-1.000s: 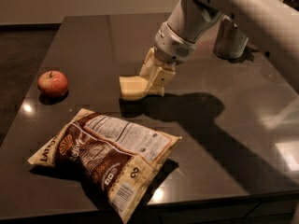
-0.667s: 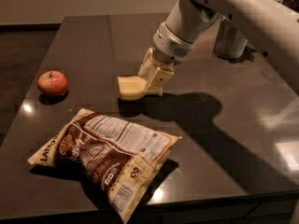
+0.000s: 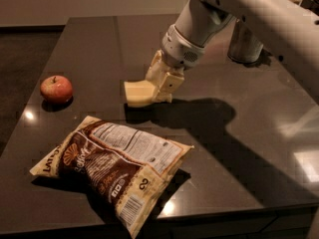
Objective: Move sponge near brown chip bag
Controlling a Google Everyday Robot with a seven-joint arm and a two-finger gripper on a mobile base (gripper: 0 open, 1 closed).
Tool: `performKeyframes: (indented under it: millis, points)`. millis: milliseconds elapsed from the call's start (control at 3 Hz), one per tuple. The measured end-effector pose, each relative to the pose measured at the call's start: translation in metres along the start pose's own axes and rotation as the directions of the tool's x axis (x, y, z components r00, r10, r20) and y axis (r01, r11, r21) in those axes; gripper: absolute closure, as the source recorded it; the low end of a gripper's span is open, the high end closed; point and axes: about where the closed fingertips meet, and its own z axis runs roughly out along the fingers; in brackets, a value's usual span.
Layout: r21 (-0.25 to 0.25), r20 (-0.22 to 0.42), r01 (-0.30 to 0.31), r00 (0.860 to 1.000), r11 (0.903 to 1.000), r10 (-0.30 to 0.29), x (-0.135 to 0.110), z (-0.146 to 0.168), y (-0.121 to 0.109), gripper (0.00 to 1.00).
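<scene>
The pale yellow sponge [image 3: 136, 93] is in the middle of the dark table, just above the surface. My gripper [image 3: 160, 86] comes down from the upper right, and its cream fingers are opening at the sponge's right end. The brown chip bag [image 3: 112, 166] lies flat at the front left with its label side up. Its upper edge is a short way in front of the sponge and does not touch it.
A red apple [image 3: 56, 88] sits at the left, near the table edge. A grey cylindrical container [image 3: 245, 43] stands at the back right, behind my arm. The dark table [image 3: 239, 148] ends close in front of the bag.
My gripper and the sponge have barely moved. The bag and the apple have not moved.
</scene>
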Motion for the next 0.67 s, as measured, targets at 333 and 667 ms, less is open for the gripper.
performKeyframes:
  millis: [333, 667]
  points:
    - [0.002, 0.002, 0.002, 1.0, 1.0, -0.002, -0.0012, 0.002, -0.0014, 0.0]
    - [0.002, 0.002, 0.002, 1.0, 1.0, -0.002, -0.0012, 0.002, -0.0014, 0.0]
